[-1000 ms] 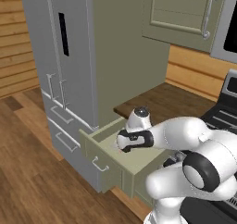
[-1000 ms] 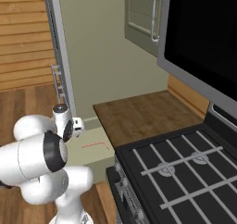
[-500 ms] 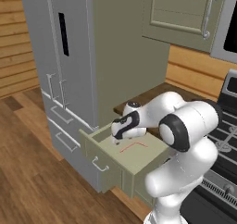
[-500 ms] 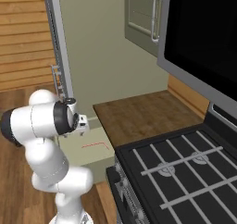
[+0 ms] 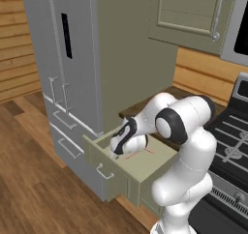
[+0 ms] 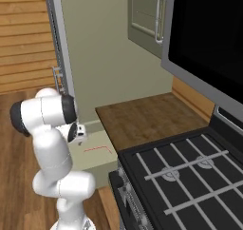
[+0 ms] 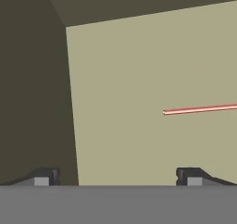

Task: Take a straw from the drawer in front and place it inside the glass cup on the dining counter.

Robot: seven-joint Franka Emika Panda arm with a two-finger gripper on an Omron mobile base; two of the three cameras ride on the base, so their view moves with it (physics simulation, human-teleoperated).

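Your pincer [image 7: 115, 177] hangs with its jaws spread wide and empty, low over the floor of the open drawer [image 5: 140, 168]. The straw [image 7: 200, 109] lies flat on that floor, off to one side of the pincer and a little ahead of it, with only its near end reaching toward the gap between the fingertips [image 7: 187, 176]. To do this reach well, I judge you should slide sideways until the straw's middle sits between the fingers, turn the hand so the jaws close across the stick rather than along it, then come down until the tips all but touch the drawer floor. So thin a thing will likely slip out of a high or skewed pinch.

In the hand view you get the straw's end, the drawer's side wall and the dark corner beyond it, but not the straw's full length. The left base view gives you the straw [image 5: 137, 154] just past the pincer [image 5: 116, 153], deeper inside the drawer. The right base view shows the straw [image 6: 97, 149] whole, with what looks like a bent end.
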